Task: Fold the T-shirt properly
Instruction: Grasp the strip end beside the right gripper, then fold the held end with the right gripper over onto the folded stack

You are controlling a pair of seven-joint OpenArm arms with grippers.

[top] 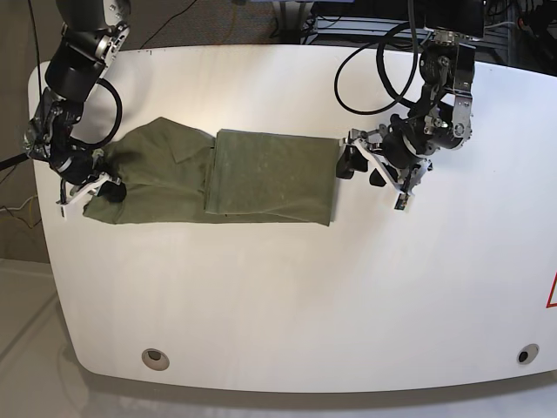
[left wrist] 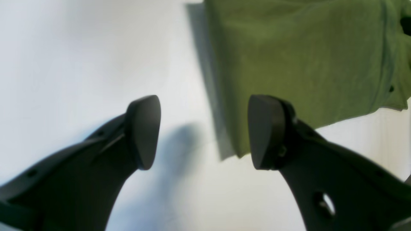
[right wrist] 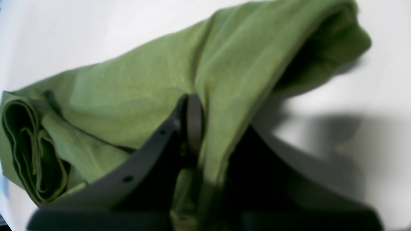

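Place T-shirt (top: 274, 177) on upper part of table (top: 261, 305) in base view, flat folded panel toward left gripper (left wrist: 204, 131), looser, creased end toward right gripper (right wrist: 221, 122). Mark left as empty, with fingers apart, just beside folded edge; mark right as clamped on bunched cloth at loose end. Probably mid-fold, with loose end still to bring over. Could drag whole panel askew if pulling sideways with right, given no hold at left. Could also crease badly from bunched grip, or drop a layer if pinched too shallowly.
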